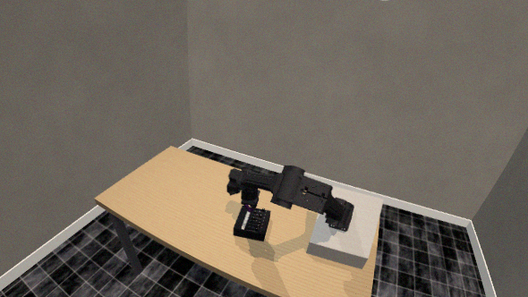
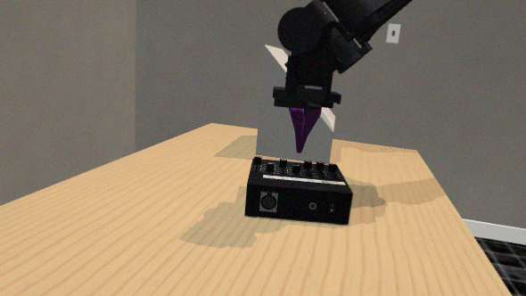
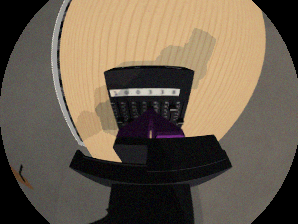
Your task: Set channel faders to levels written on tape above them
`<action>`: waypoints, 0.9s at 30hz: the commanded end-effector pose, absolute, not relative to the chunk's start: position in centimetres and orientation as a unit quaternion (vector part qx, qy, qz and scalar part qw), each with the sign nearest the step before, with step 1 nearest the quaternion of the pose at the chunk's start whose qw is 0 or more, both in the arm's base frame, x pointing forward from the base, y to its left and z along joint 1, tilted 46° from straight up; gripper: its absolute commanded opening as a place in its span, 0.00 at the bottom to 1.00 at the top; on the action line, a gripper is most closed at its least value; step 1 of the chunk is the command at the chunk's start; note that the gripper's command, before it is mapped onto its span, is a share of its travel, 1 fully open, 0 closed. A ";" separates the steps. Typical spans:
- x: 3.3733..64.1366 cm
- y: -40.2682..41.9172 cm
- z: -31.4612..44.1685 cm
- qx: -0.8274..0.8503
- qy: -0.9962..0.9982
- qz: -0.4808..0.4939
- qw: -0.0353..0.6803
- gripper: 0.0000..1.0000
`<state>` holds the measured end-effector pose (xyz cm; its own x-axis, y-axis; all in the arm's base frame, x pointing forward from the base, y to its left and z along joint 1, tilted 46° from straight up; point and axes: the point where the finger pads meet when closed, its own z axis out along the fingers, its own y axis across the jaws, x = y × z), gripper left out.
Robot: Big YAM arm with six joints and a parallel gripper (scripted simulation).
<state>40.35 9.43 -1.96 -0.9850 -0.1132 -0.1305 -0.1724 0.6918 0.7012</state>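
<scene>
The black lighting desk [image 1: 248,233] [image 2: 290,206] [image 3: 150,77] stands flat on the table. White tape [image 2: 303,180] [image 3: 145,92] runs across it; its digits are blurred, two looking like 3 and the rightmost in the wrist view like 8. The rightmost channel cap [image 2: 270,167] [image 3: 173,109] and a middle cap [image 2: 296,168] sit nearer the tape than the others. The master cap [image 2: 257,160] [image 3: 180,121] is at the desk's side, beyond the tape's end. My gripper [image 2: 299,152] [image 3: 150,111] is shut and empty, its purple tips above the desk's middle, touching nothing. It hides several middle faders in the wrist view.
The wooden table [image 1: 161,192] [image 2: 134,214] [image 3: 165,30] carries the desk. The arm's base stands on a pale block [image 1: 337,255] at one end of the table. The arm's shadows fall around the desk.
</scene>
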 end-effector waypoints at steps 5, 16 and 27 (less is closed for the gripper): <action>40.5 10.6 -2.7 -0.083 0.918 0.387 0.035 0.00; 40.4 11.0 -3.2 -0.082 0.918 0.387 0.035 0.00; 40.4 11.4 -3.6 -0.082 0.918 0.387 0.034 0.00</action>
<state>40.39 10.53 -3.09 -0.9848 -0.1147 -0.1306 -0.1736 0.6914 0.7013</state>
